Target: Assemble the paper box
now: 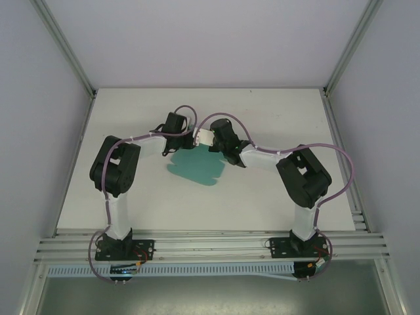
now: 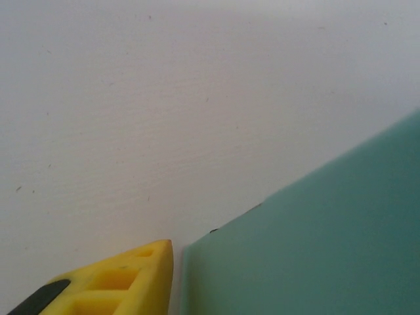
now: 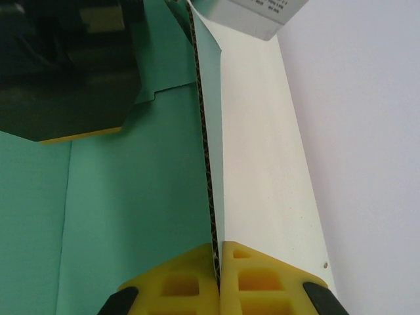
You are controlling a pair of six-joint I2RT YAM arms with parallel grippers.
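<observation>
Right gripper (image 3: 218, 272) is clamped on the upright edge of the paper box (image 3: 131, 210), the left gripper (image 2: 134, 281) is open beside it; any twist could crease it.

The left arm (image 1: 117, 167) and right arm (image 1: 302, 174) rise from their bases at the near edge of the table (image 1: 262, 105). Their elbows bow outward and their forearms angle inward, so the wrists meet just beyond the table's middle. The right gripper (image 3: 218, 252) is closed, its yellow fingers (image 3: 256, 275) pinching a raised edge of the paper box (image 3: 144, 197). The left gripper (image 1: 197, 140) sits just beside it, parted, and its one visible finger (image 2: 131, 275) stands a sliver off the card.
</observation>
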